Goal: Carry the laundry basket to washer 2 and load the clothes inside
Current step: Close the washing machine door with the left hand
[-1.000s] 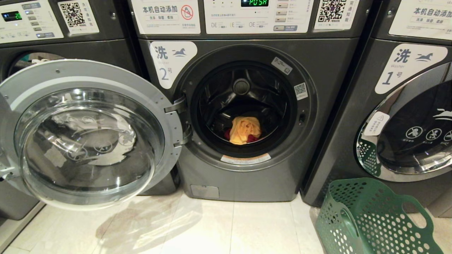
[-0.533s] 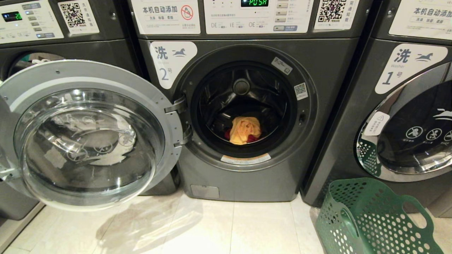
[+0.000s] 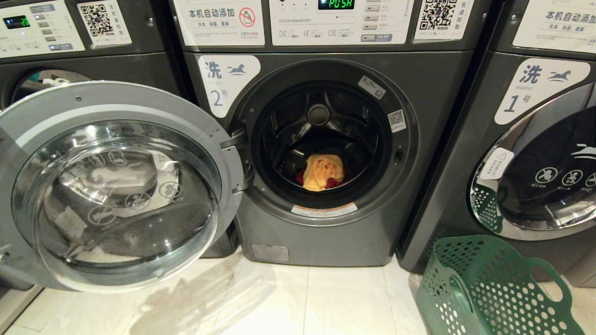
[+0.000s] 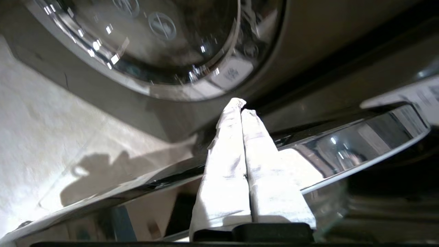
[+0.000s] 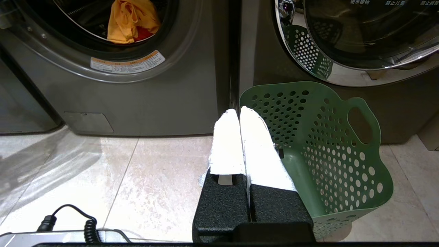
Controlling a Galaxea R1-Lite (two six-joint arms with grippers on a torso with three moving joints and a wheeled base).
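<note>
My left claw (image 4: 240,109) has its two white-wrapped fingers pressed together with nothing between them. It sits at the chrome rim of the washer door (image 4: 343,151); I cannot tell whether the tips touch that rim. Past the tips stands another grey washer with a round glass front (image 4: 154,44), on the pale tiled floor (image 4: 37,137).

My right claw (image 5: 239,113) is also closed on nothing, fingers flat against each other, hanging low above the floor just left of the laundry basket (image 5: 329,154). From here the green basket looks empty, its perforated walls and one cut-out handle plain to see.

From my head, neither claw shows. Washer 2 (image 3: 326,242) stands straight ahead, its door (image 3: 111,186) swung wide to the left, in front of the washer on the left (image 3: 93,60). Deep in the drum lies an orange cloth (image 3: 323,171) with a bit of red cloth (image 3: 331,183) showing under it. The display (image 3: 335,3) on the panel glows green. Washer 1 (image 3: 526,93) is on the right with its door shut, and the basket (image 3: 493,288) sits on the floor near its front, to the right of washer 2.
</note>
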